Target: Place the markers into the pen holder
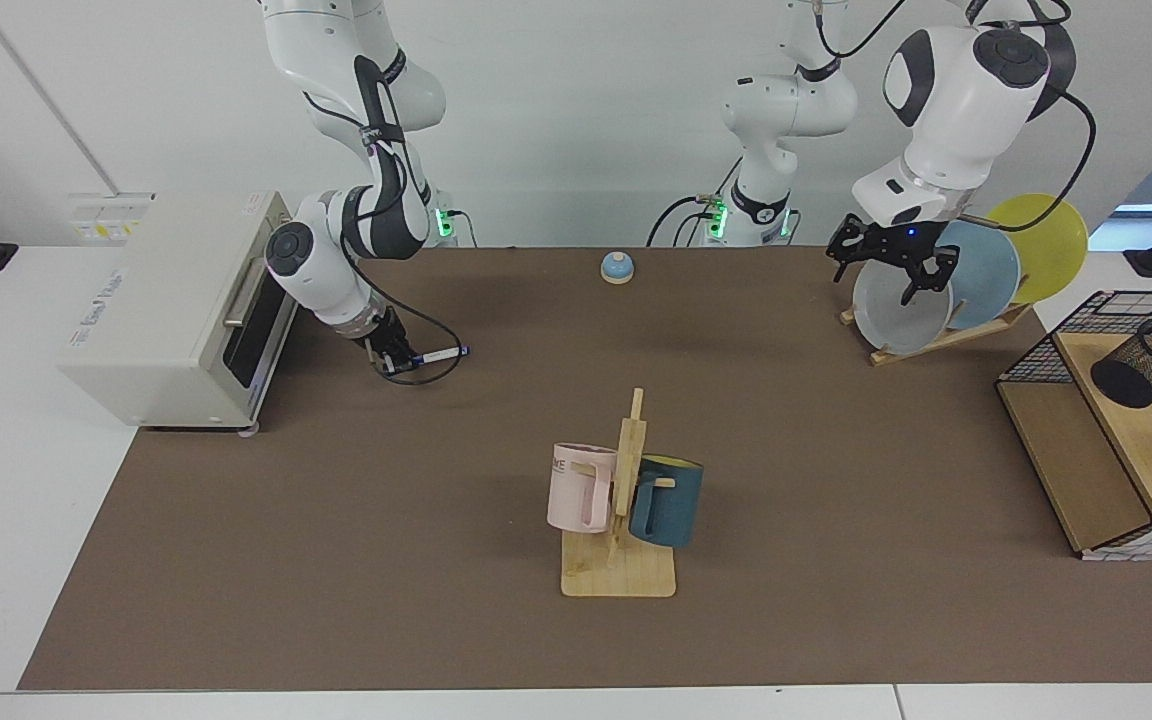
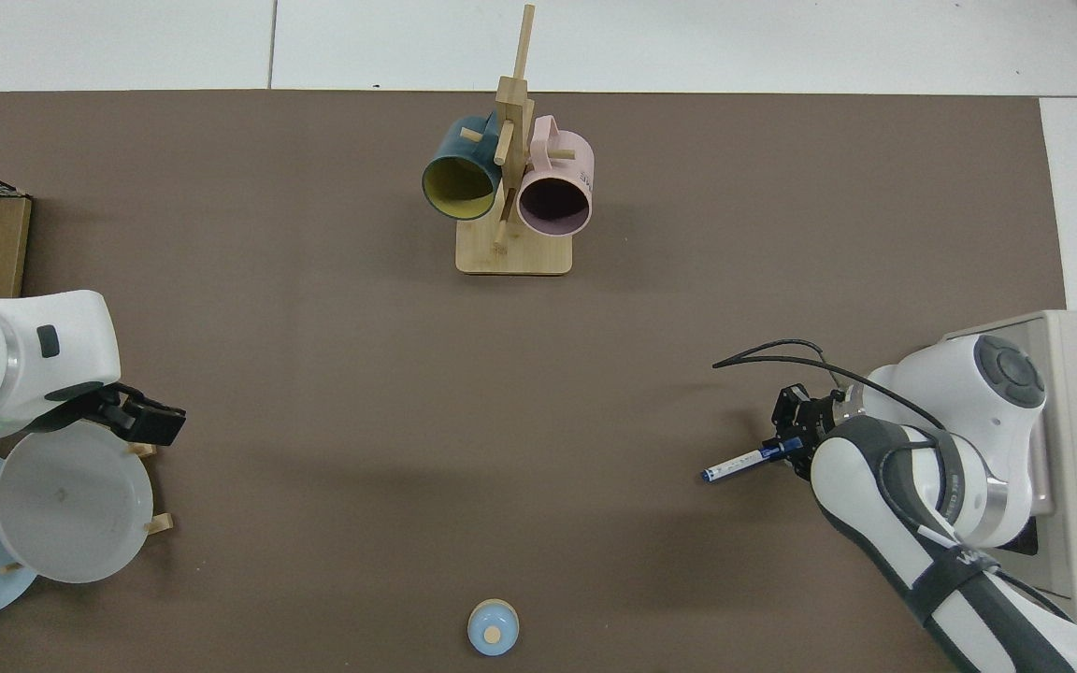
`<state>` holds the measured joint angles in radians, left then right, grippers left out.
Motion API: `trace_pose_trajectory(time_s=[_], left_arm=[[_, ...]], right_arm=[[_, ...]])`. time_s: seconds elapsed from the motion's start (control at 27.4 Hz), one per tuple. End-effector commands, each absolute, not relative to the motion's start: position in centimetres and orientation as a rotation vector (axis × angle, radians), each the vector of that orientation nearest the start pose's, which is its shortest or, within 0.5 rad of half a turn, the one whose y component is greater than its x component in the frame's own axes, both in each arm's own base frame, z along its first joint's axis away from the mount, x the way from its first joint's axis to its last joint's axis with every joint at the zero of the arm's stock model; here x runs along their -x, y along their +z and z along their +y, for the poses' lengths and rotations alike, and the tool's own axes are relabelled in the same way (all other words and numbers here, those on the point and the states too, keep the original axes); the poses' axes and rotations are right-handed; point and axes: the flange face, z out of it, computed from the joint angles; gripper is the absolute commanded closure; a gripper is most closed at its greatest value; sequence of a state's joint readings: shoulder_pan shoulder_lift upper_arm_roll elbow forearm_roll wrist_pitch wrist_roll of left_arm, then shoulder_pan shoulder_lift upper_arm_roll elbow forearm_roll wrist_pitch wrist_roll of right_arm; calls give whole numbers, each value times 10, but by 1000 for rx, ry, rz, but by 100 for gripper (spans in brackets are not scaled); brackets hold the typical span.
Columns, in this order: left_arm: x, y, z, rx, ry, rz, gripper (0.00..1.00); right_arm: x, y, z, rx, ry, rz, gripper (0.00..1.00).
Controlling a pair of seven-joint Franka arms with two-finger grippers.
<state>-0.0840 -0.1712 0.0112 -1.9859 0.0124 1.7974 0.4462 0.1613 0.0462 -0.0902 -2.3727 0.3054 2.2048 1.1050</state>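
White marker [image 1: 439, 353] with blue cap, black mesh holder [image 1: 1151, 362], pink mug [image 1: 579, 487] beside teal mug [image 1: 667, 500], brown desk [image 1: 336, 520].

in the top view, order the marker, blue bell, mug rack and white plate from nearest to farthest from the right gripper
Measured from the right gripper, beside the toaster oven:
1. marker, held in its fingers, sticking out toward the table's middle.
2. blue bell, at the bottom edge, mid-table.
3. mug rack, at the top, mid-table.
4. white plate, far across, below the left gripper.
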Motion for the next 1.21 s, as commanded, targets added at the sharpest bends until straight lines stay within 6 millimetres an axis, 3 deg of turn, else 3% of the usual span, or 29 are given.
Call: trace_pose_trajectory(time_s=[0.0, 0.11, 0.26, 0.44, 0.69, 0.99, 1.17], left_arm=[[-496, 537, -38, 3034, 6, 833, 0], [-497, 538, -38, 3029, -6, 846, 0], [-504, 542, -37, 2966, -56, 1022, 0], [-506, 544, -37, 2959, -90, 1080, 0], [-513, 548, -50, 2844, -233, 1392, 0], [-513, 548, -70, 2791, -303, 1568, 0], [-512, 550, -100, 2728, -355, 1682, 0]], right_arm=[[-487, 321, 54, 2604, 492, 1451, 100], [-496, 340, 63, 2622, 507, 1397, 100], [-505, 361, 72, 2609, 532, 1371, 100], [-507, 387, 83, 2480, 598, 1361, 100], [-517, 421, 100, 2318, 667, 1382, 100], [-521, 437, 144, 2237, 692, 1377, 100], [-523, 448, 185, 2159, 671, 1390, 100]])
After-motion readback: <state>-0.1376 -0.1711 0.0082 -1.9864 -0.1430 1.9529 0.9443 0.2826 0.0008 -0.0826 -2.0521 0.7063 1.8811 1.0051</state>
